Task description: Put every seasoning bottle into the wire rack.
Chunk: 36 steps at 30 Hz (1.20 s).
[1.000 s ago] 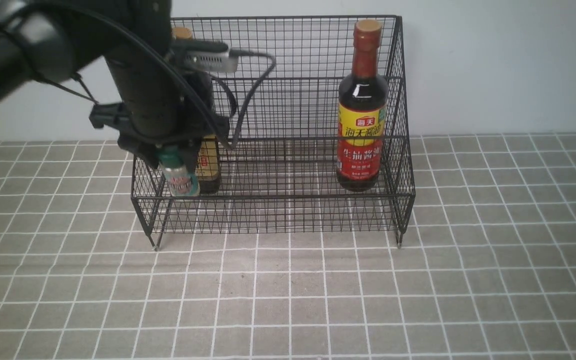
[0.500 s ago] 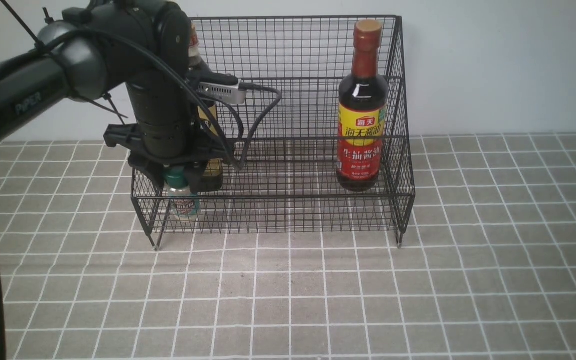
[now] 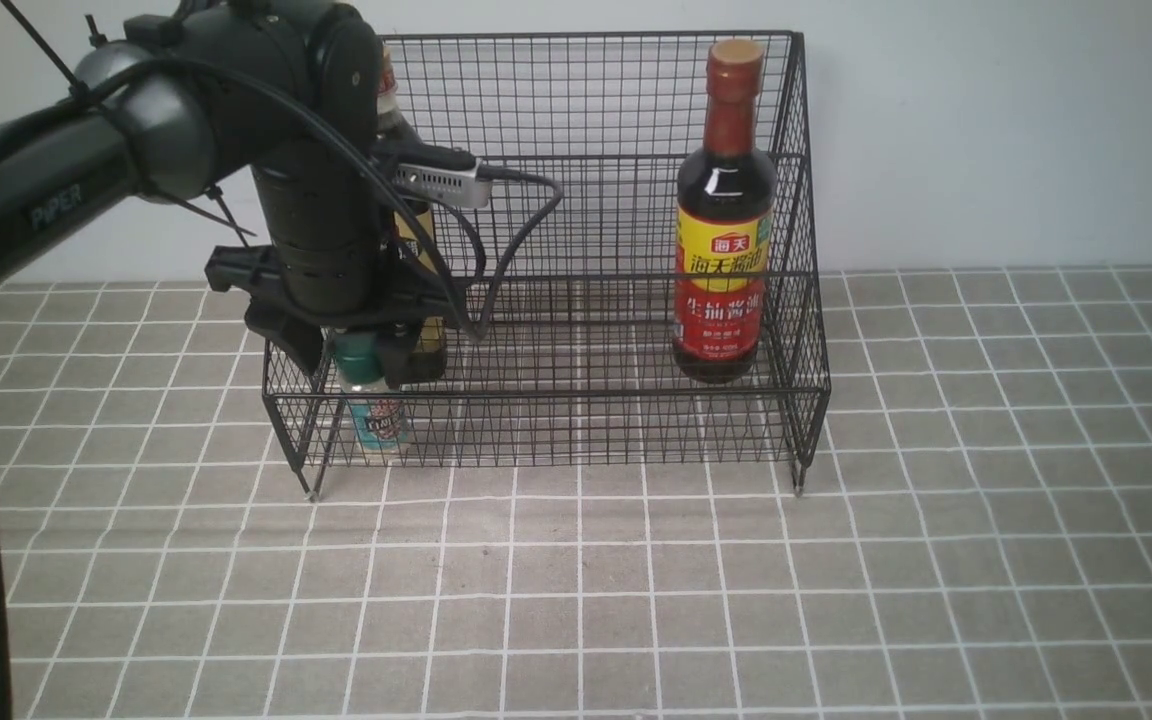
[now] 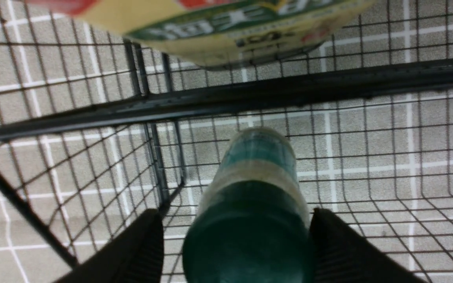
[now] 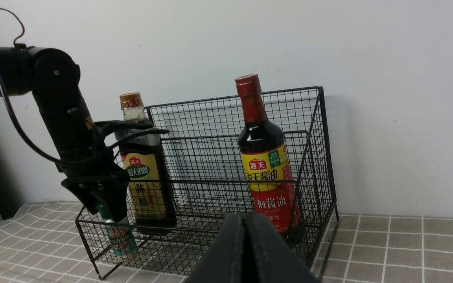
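Shaker moved down since half a second ago: the small green-capped shaker (image 3: 378, 420) sits lower now, bottom on the mesh floor of the front tier; before, it hung a bit higher under the left claw (image 3: 356, 358). Arm barely shifted. One second back the shaker was tilted and higher up, above the front rail.

Left claw: parted, straddling the green cap from above. Left wrist view shows both fingers (image 4: 144, 247) flanking the cap. There's a clear gap on one side; the other side is very close and I can't tell if it touches. Not clamping as far as I can see; shaker stands upright on its own.

Shaker location: wire rack (image 3: 576, 430), front lower tier, corner at the robot's left end.

Other two are in the rear tier, upright. Gold-cap bottle (image 5: 144, 184) with beige label is at the left end, right behind the shaker, mostly hidden by the left arm in the front view. Red-necked bottle (image 3: 724, 260) with red-yellow label is at the right end, well apart from the other two.

Right claw (image 5: 246, 243): fingers pressed together, nothing in it, clear of the rack, out of the front view.

Rack stands on the tiled desk (image 3: 636, 600) against the wall.
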Each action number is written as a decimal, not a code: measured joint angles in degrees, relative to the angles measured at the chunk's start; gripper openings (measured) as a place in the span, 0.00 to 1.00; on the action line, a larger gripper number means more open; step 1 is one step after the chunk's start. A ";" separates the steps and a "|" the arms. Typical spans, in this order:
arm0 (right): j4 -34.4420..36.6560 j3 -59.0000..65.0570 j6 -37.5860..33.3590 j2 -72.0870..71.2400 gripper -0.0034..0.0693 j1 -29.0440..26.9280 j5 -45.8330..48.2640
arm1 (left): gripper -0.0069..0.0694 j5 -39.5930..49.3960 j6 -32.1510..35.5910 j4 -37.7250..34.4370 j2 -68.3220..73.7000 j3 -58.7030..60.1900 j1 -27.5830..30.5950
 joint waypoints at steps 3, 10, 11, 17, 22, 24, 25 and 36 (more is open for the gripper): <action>0.00 0.00 0.00 0.00 0.03 0.00 0.00 | 0.67 -0.05 0.09 0.93 -0.82 0.00 0.00; 0.00 0.00 0.00 0.00 0.03 0.00 0.06 | 0.54 -0.06 0.24 -0.20 -8.04 0.00 0.04; 0.00 0.00 0.00 0.00 0.03 0.00 0.06 | 0.50 -0.01 0.42 -0.79 -9.35 0.00 0.07; 0.00 0.00 0.00 0.00 0.03 0.00 0.13 | 0.19 -0.01 3.15 -3.49 -15.74 0.00 0.07; 0.00 0.00 0.00 0.00 0.03 0.00 0.59 | 0.08 0.22 4.98 -4.94 -23.93 0.95 0.07; 0.00 0.00 0.00 0.00 0.03 0.00 1.01 | 0.08 0.41 5.29 -5.06 -27.70 2.97 0.07; -0.06 0.00 0.00 0.00 0.03 0.00 1.17 | 0.08 0.42 5.34 -5.15 -29.35 4.11 0.07; -5.40 0.00 0.00 0.00 0.03 0.00 1.71 | 0.08 -7.72 6.86 -3.78 -54.19 32.14 0.11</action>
